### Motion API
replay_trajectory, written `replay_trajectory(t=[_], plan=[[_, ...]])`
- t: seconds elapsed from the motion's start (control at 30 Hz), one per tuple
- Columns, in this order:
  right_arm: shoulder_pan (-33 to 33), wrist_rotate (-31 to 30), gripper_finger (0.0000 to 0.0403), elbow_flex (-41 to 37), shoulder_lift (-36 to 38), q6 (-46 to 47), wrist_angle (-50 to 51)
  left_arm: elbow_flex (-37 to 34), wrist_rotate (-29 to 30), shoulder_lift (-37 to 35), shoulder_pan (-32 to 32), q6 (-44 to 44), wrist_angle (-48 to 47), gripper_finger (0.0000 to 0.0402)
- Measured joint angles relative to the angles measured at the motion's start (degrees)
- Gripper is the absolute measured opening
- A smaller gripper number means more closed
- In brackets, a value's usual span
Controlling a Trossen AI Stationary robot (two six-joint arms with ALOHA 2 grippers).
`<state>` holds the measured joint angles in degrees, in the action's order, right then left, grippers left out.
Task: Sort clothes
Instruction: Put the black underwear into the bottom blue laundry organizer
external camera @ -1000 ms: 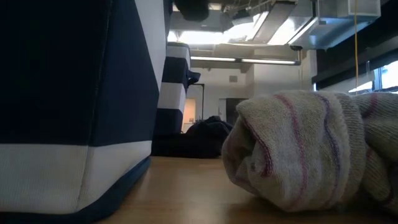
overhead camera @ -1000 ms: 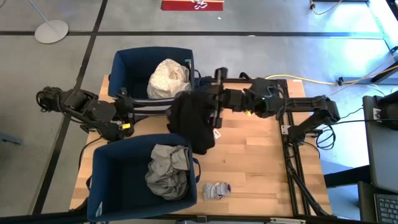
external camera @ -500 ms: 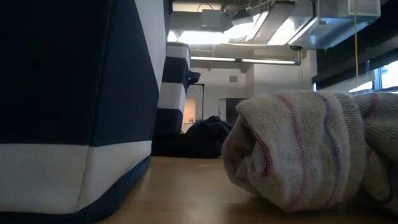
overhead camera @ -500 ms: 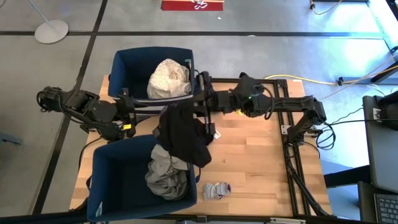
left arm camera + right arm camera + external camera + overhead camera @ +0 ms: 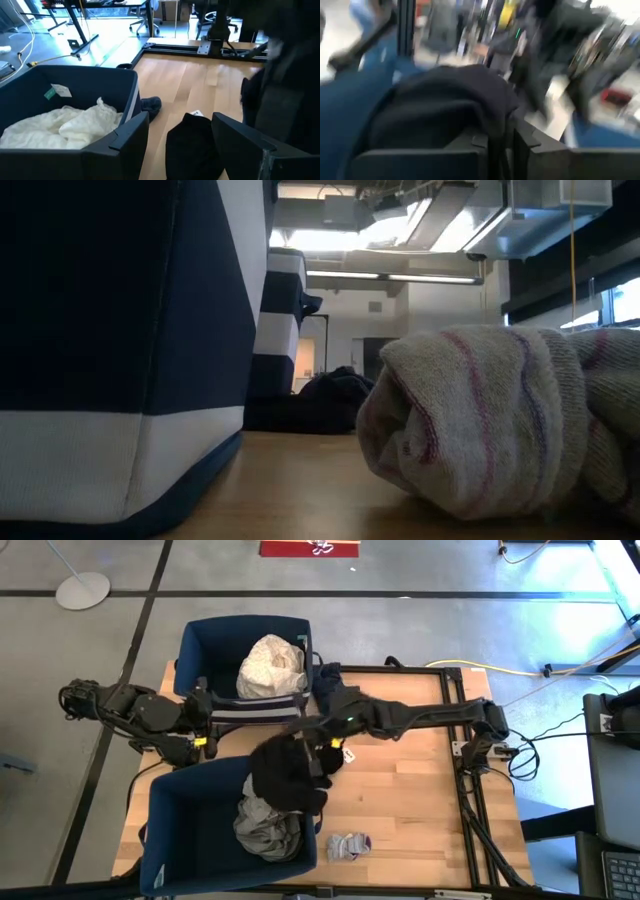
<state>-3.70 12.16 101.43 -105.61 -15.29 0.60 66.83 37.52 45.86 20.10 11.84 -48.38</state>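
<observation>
Wooden table (image 5: 420, 800) carries two navy bins; the right gripper (image 5: 312, 752) reaches across it, pinching a black garment (image 5: 282, 775) that hangs below it over the near bin's (image 5: 185, 830) rim, above grey clothes (image 5: 265, 825); the left gripper (image 5: 298, 718) waits beside it by the far bin (image 5: 215, 645), fingers spread wide, nothing held; a sock (image 5: 347, 846) lies near.

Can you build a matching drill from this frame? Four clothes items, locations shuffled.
1. black garment
2. cream garment
3. grey garment
4. striped sock

a. in the far bin
b. bare tabletop, near edge
c. held by the right gripper at the near bin's rim
d. in the near bin

Pairs: 1-c, 2-a, 3-d, 4-b
</observation>
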Motion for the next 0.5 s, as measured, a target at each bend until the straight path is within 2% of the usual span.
replay_trajectory(t=[0.13, 0.27, 0.5], plan=[[-0.02, 0.28, 0.0049, 0.01, -2.23, 0.40, 8.66, 0.00, 0.01, -0.16, 0.00, -0.07, -0.13, 0.0208], [-0.04, 0.50, 0.0071, -0.02, -3.12, 4.67, 9.81, 0.00, 0.01, -0.16, 0.00, -0.07, -0.17, 0.0208], [-0.09, 0.50, 0.0170, 0.02, -2.75, 4.97, 12.04, 0.00, 0.02, -0.16, 0.00, 0.02, -0.24, 0.0208]])
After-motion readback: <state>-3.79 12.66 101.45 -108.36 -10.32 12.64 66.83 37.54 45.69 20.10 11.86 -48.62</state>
